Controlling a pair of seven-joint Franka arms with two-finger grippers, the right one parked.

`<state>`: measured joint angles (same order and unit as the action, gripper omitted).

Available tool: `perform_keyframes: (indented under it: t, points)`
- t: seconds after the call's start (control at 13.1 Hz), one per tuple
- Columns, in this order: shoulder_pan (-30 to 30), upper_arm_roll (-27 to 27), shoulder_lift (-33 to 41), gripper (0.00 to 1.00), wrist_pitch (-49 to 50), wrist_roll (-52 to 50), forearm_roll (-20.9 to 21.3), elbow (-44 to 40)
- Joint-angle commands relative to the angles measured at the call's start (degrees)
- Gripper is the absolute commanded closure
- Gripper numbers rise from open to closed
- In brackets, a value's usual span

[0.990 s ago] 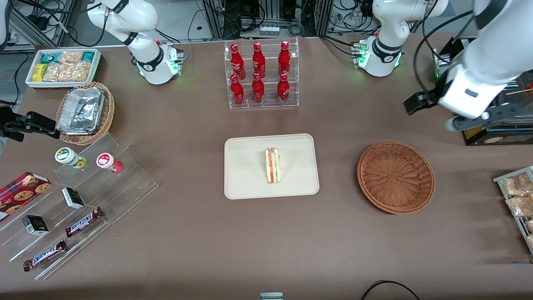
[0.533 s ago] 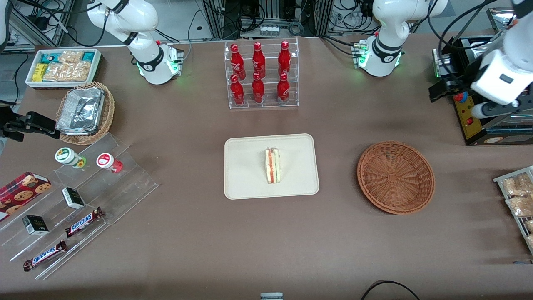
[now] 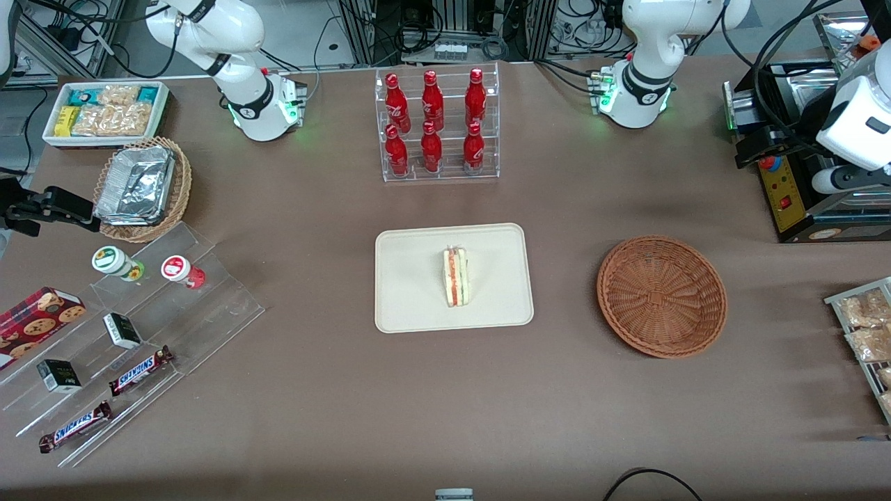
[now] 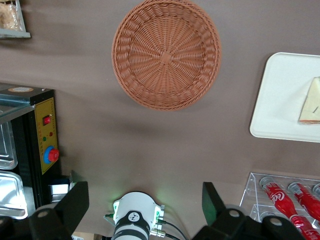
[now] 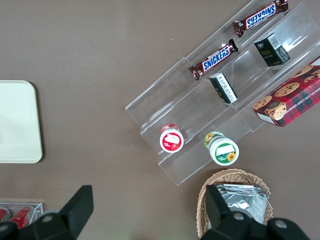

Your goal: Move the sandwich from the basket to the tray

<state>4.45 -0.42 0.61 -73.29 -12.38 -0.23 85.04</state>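
Here, toward the parked arm's end of the table (image 3: pixel 313 417), a white bin (image 3: pixel 49 136) of snack packets is seen, and nearer the front camera a lighter wicker basket (image 3: pixel 182 188) is filled with silver foil trays (image 3: pixel 136 184). Nearer still, a clear stepped stand (image 3: pixel 209 306) is laid out with two small lidded jars, small dark boxes and two Snickers bars (image 3: pixel 139 370), and a cookie box (image 3: pixel 38 316) is set at its end.

At mid-table, a clear rack (image 3: pixel 495 125) is loaded with six red bottles (image 3: pixel 431 101). Nearer the front camera than the rack, the tray (image 3: pixel 411 278) is laid flat, and the sandwich (image 3: pixel 456 277) is set on it near its middle, with the striped filling edge turned upward. The sandwich is kept inside the rim and is touched by nothing but the tray.

Toward the working arm's end, the basket (image 3: pixel 661 296) is placed on the table, well apart from the tray and the sandwich.

Farther from the front camera than the basket, a black box with a yellow panel (image 3: pixel 783 195) is seen at the table's end. The gripper (image 4: pixel 142 200) is held high above the table by that box, and its fingers (image 4: pixel 75 205) are spread wide with nothing between them.
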Motion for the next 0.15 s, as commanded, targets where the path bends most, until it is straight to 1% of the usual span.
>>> perform_keyframes:
  t: [0.0, 0.08]
  points:
    - [1.1, 1.4, -1.9, 0.0, 1.1, 0.4, -0.9, -3.9]
    - [1.0, 1.4, -1.8, 0.0, 1.1, 0.5, -0.8, -3.7]
